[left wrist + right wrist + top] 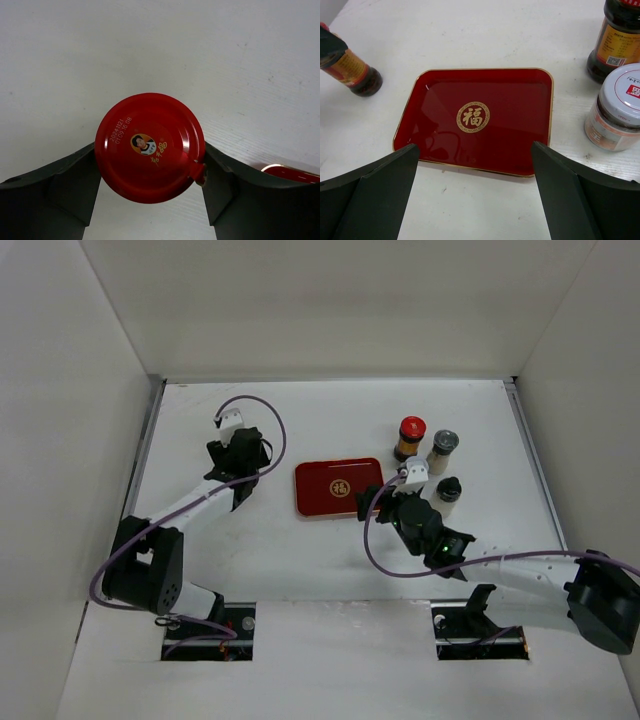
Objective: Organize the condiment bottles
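Observation:
My left gripper (243, 455) is shut on a red-capped jar (150, 145), its fingers (60, 185) pressed against both sides of the jar below the cap; the gripper hides the jar in the top view. The same jar (351, 70) shows tilted at the far left of the right wrist view. A second red-capped jar (410, 437) with dark contents and a yellowish label (620, 40) stands right of the red tray (315, 502). A grey-capped jar (444, 446) stands beside it, also seen in the right wrist view (619, 107). A dark-capped small jar (448, 489) stands nearer. My right gripper (380, 502) is open and empty at the tray's right edge (475, 200).
The flat red tray (520, 125) with a gold emblem lies at the table's middle with nothing on it. White walls close in the table at the left, back and right. The right arm's cable loops just in front of the tray.

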Robot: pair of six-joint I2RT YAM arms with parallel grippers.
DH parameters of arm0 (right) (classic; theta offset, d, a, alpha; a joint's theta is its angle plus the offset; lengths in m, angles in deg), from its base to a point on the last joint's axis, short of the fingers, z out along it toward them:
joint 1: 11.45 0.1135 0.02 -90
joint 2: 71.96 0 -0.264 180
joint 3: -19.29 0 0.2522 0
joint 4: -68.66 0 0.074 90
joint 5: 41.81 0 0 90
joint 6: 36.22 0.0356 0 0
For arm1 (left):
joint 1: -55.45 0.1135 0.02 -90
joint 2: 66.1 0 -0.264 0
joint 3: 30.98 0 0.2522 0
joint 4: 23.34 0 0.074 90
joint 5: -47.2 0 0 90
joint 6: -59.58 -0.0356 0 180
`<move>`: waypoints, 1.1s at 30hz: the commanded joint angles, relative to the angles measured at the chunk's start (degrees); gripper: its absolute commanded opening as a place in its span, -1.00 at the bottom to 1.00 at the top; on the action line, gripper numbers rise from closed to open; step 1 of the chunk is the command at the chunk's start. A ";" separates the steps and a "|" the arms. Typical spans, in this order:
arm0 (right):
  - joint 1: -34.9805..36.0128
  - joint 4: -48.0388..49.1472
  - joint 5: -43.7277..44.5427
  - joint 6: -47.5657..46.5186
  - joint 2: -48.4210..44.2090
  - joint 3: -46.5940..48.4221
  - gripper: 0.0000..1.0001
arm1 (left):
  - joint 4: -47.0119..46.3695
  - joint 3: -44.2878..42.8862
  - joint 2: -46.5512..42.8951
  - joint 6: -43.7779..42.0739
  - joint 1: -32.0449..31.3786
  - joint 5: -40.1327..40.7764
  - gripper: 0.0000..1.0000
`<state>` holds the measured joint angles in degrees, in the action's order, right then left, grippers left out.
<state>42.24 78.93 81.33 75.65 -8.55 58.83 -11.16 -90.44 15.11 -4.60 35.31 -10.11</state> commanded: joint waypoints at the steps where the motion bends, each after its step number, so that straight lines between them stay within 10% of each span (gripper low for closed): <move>1: -0.21 3.21 -0.98 0.19 0.13 1.29 1.00 | -2.72 -2.74 -0.43 0.10 -0.29 0.71 0.24; 6: -0.65 3.74 -0.89 0.37 0.12 1.03 1.00 | -2.81 -2.82 -5.17 -0.77 -2.66 2.73 -0.15; 19: -2.23 4.97 0.34 0.63 -1.19 -0.29 1.00 | -10.53 -8.27 -5.46 -1.74 -18.30 1.33 -0.18; 26: -3.81 4.62 1.92 0.89 -1.19 -0.64 -0.18 | -14.15 -11.87 1.84 -1.04 -21.38 -2.36 -0.17; 33: -5.22 4.62 2.89 1.86 -2.07 -1.61 -0.25 | -15.38 -12.05 7.56 -1.04 -22.44 -1.66 -0.18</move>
<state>37.82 80.06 82.51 76.54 -9.57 57.67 -17.22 -98.41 23.96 -5.99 13.04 -12.93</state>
